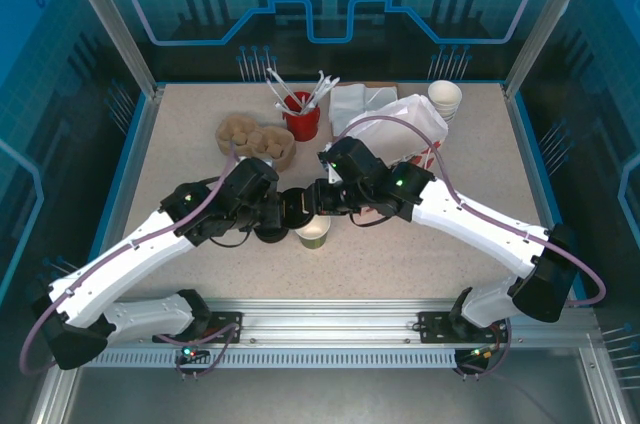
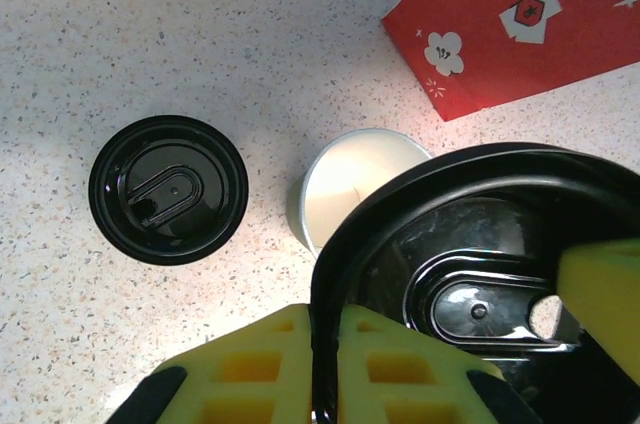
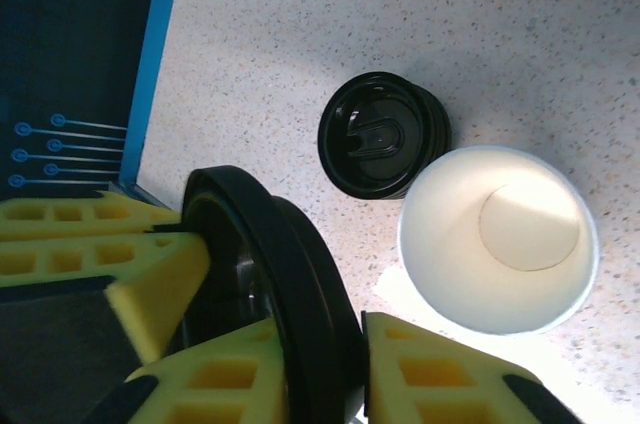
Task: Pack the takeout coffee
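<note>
1. On your left, the left gripper (image 2: 325,322) is clamped on the rim of a black lid (image 2: 470,234), which is held off the table.
2. At centre, the takeout coffee cup (image 2: 350,184) stands upright and open-topped on the table (image 2: 300,44), just beside a low stack of lids (image 2: 168,189).
3. On your right, the right gripper (image 3: 285,294) pinches the same lid's opposite edge.

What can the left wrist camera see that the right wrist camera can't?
The left wrist camera adds the red paper bag with white prints. The right wrist camera adds the table's blue edge strip. Both see the stack of black plastic lids, the open white-lined paper cup, and the round black plastic lid held between yellow fingers.
</note>
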Robot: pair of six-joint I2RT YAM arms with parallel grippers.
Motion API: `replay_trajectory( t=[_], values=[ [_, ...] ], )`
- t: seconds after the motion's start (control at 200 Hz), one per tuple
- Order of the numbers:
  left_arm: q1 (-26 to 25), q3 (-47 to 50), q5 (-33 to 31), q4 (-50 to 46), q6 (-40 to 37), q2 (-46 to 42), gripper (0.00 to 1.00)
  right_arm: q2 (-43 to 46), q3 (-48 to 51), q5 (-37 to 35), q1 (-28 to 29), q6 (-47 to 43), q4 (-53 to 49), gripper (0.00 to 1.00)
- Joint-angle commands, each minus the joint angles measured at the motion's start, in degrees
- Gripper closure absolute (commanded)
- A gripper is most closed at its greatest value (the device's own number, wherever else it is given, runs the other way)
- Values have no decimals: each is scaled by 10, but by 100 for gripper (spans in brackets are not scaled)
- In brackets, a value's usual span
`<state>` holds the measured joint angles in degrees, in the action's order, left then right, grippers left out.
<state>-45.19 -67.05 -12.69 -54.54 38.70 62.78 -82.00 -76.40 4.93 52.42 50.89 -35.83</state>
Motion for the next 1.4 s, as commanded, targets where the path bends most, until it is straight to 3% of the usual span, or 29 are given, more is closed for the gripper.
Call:
replay_trajectory(
  t=[0.0,0.09,0.215,0.425,0.735,0.97,1.281,1.396],
  values=[
    [-5,-18,7,19,-2,-9,86,0,-8,8,-8,-6,-1,86],
    [-5,-18,11,29,-15,-20,80,6,-11,9,-13,-6,-13,91],
    [-6,-10,25,64,-60,-51,63,17,-15,11,-25,-7,-44,95],
    [-22,6,49,150,-212,-118,47,41,-17,53,-55,-13,-114,100],
    [-135,49,52,242,-505,-138,48,109,0,128,-115,-24,-201,100],
    [-171,90,65,340,-631,-104,47,184,54,202,-189,-33,-237,100],
    [-192,100,56,378,-780,-54,44,217,80,254,-265,-83,-297,100],
    [-196,95,59,385,-800,-37,43,218,94,276,-277,-87,-293,100]
  ],
)
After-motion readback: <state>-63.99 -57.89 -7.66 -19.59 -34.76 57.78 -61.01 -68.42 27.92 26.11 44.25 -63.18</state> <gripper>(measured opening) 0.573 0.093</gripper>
